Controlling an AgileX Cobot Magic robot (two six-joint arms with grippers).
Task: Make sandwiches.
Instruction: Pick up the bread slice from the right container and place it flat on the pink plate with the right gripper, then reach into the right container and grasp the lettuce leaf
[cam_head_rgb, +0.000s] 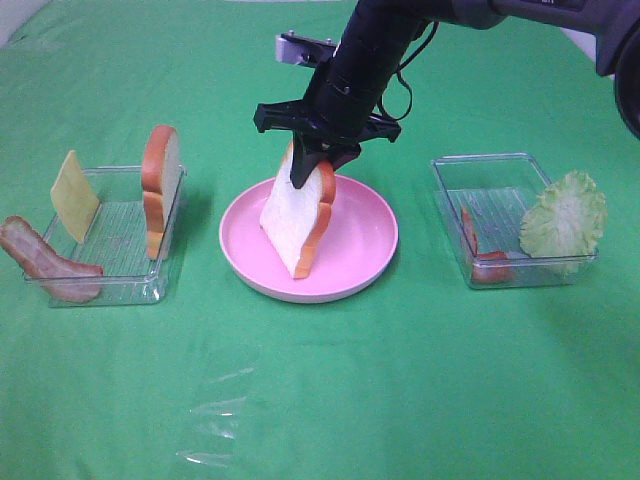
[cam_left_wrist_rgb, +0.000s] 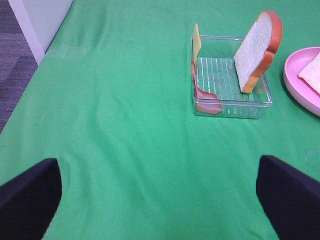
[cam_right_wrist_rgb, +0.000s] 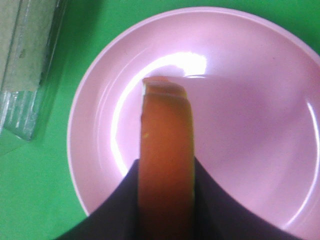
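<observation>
From above, our right gripper (cam_head_rgb: 312, 168) pinches one slice (cam_head_rgb: 297, 222) upright over the plate (cam_head_rgb: 372, 262). Left wrist: our left gripper (cam_left_wrist_rgb: 159, 197) gapes empty, second slice (cam_left_wrist_rgb: 257, 50), cheese (cam_left_wrist_rgb: 196, 37), bacon (cam_left_wrist_rgb: 202, 95) waiting in the tray (cam_left_wrist_rgb: 232, 107). Right wrist: only that slice above the plate; we've barely begun.

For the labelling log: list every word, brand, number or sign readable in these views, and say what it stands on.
None: no text can be read in any view.
The bread slice, pink plate, left tray, right tray, green cloth and right hand all show plain surfaces, with no lettering or logo.
</observation>
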